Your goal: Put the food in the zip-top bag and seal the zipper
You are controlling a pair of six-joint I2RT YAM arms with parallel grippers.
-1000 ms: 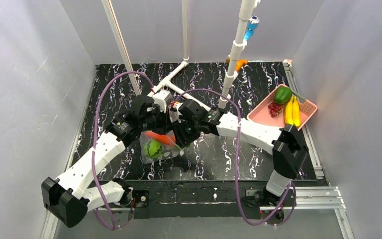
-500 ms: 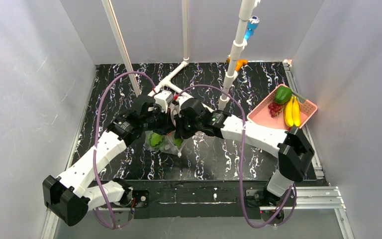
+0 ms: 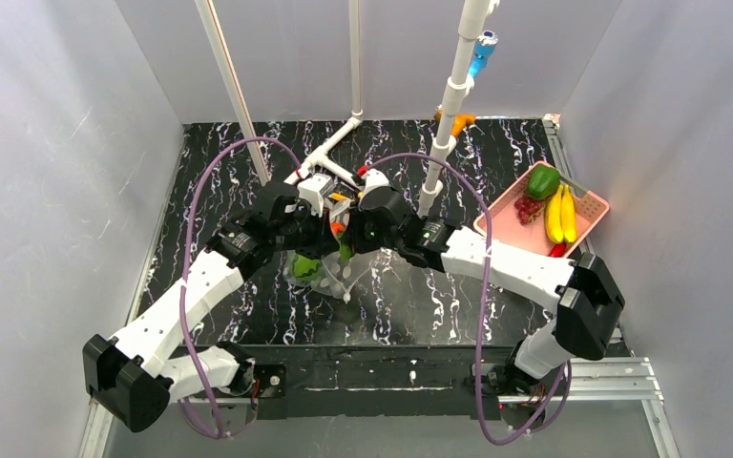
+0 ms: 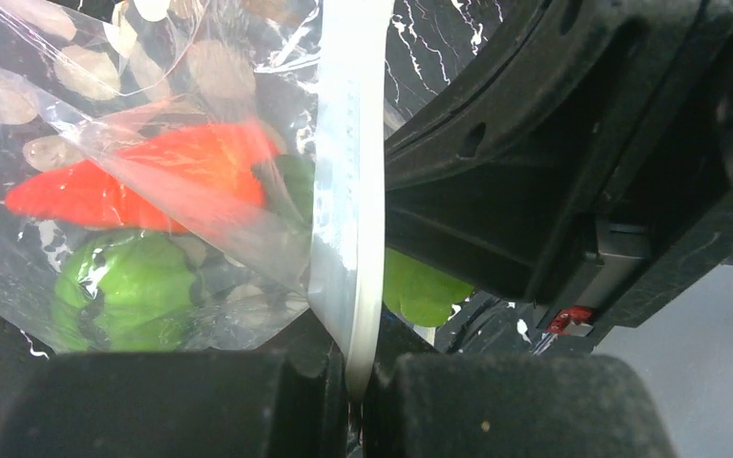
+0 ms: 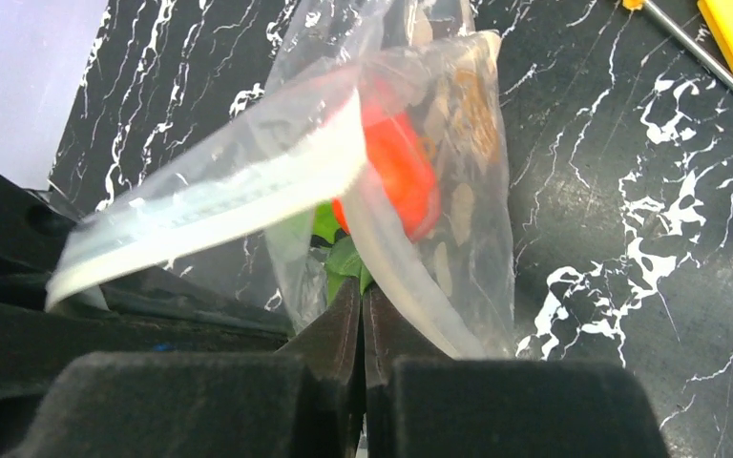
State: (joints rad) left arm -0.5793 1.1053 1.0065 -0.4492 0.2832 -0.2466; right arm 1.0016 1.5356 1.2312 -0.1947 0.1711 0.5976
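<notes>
Over the table, the zip-top bag is held between both arms. The left gripper is clamped on the zipper. The right gripper has its jaws together, apparently pinching the bag's edge. A red pepper and green fruit sit inside. Hold the strip taut and press along it end to end.

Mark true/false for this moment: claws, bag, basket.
1. The left claw is shut on the zipper. True.
2. A red-orange pepper is inside the zip-top bag. True.
3. The pink basket is empty. False: bananas and grapes lie in it.
4. The right claw is open, clear of the bag. False: it is shut on the bag's plastic.
</notes>
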